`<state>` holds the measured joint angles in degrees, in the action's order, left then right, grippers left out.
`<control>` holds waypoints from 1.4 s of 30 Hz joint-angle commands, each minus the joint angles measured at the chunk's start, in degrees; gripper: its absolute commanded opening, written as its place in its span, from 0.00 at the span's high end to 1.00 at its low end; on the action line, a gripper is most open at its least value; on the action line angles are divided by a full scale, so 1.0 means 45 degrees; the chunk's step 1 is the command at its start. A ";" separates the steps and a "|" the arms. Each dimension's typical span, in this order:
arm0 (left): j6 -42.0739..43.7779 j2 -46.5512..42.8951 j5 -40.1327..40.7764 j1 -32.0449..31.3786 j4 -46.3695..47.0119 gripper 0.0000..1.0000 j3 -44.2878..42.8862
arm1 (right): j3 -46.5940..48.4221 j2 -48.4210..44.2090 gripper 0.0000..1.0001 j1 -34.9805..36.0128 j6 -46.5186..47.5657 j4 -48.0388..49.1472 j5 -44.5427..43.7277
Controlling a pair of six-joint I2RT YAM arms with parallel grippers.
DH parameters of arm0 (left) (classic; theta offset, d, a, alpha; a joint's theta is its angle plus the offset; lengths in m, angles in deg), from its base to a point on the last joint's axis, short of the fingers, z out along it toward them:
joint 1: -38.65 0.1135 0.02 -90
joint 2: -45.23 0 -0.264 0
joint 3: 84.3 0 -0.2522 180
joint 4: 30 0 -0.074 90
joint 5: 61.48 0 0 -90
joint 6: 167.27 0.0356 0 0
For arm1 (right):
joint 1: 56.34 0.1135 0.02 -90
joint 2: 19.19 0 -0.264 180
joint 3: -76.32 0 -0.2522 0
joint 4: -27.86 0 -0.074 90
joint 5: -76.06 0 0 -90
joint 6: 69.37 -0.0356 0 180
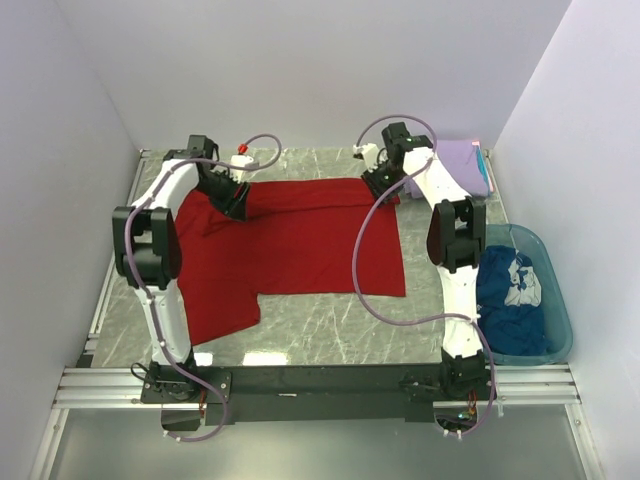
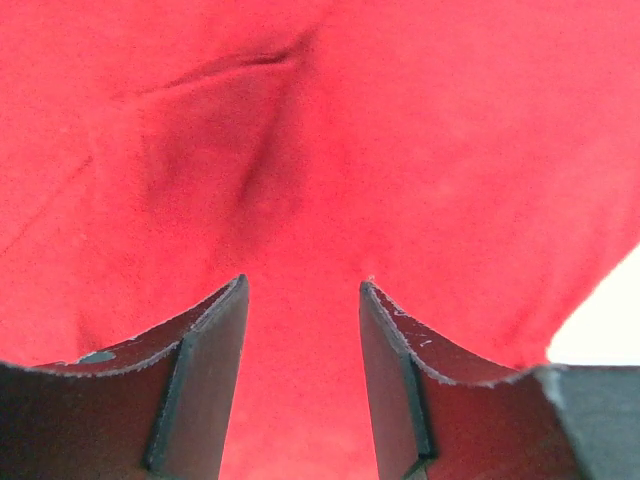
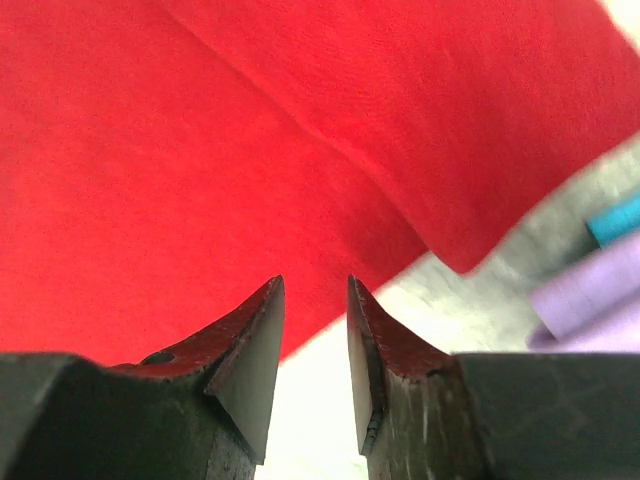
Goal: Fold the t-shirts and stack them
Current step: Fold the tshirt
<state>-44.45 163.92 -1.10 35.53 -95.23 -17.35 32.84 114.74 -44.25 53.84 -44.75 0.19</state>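
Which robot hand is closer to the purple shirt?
The right gripper. It hangs at the red t-shirt's far right corner, beside the lavender t-shirt; the left gripper is at the opposite far corner.

The top camera looks steeply down from above and behind the near edge and takes in the whole grey marbled tabletop [image 1: 330, 325]. The left wrist camera, near the far-left corner, peers past the left gripper [image 2: 303, 285], very close to the plain bright red cloth t-shirt [image 2: 400, 130], which nearly fills its frame. The right wrist camera, near the far-right corner, looks past the right gripper [image 3: 315, 282] just as closely, catching that shirt's edge, bare tabletop and the lavender cloth t-shirt [image 3: 590, 290]. All three views share the red shirt.
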 commanded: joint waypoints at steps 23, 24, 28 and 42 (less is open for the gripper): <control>-0.3619 -0.0088 -0.1502 0.4950 0.0810 0.29 0.0989 | 0.1002 0.1761 0.37 0.5006 -1.1694 1.1493 0.4809; -0.3698 0.0009 -0.1560 0.4969 0.1024 0.30 0.1066 | 0.0963 0.1858 0.36 0.5046 -1.2180 1.2153 0.4732; -0.4362 0.0594 -0.1853 0.4930 0.1573 0.31 0.1029 | 0.1274 0.2638 0.34 0.5124 -1.2690 1.2940 0.4127; -0.4949 0.1319 -0.2439 0.4443 0.2003 0.45 0.1068 | 0.2506 0.4417 0.31 0.5085 -1.6575 1.4444 0.3207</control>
<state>-65.63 169.61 -9.69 56.45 -87.44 -12.54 41.50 133.16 -21.03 -13.92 15.82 15.64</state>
